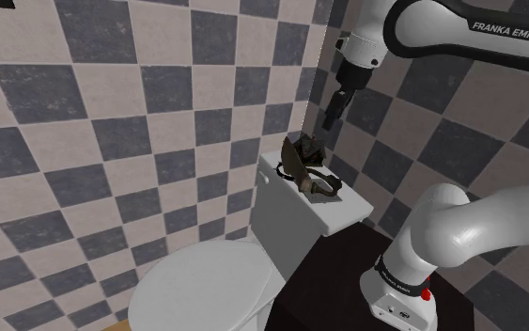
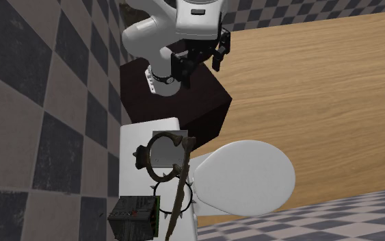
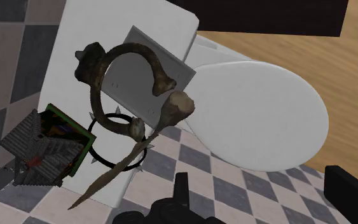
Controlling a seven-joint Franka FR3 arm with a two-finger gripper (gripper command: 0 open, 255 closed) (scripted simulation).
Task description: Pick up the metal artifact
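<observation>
arm [image 1: 445,224] arched high, gripper [image 2: 202,67] pointing down, jaws apart

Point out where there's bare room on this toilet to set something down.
Bare: the tank lid nearest the dark stand, and the whole closed seat cover. Crowded: the lid's middle and far end, where the brown spiked artifact and a dark boxy object sit close together.

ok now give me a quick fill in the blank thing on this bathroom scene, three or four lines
1. The brown ringed artifact lies on top of the toilet's ____.
2. The hand hangs above it with its fingers ____, holding nothing.
3. The toilet lid is ____.
4. The walls are tiled in a ____ pattern.

Missing words: tank; open; closed; checkered.
</observation>
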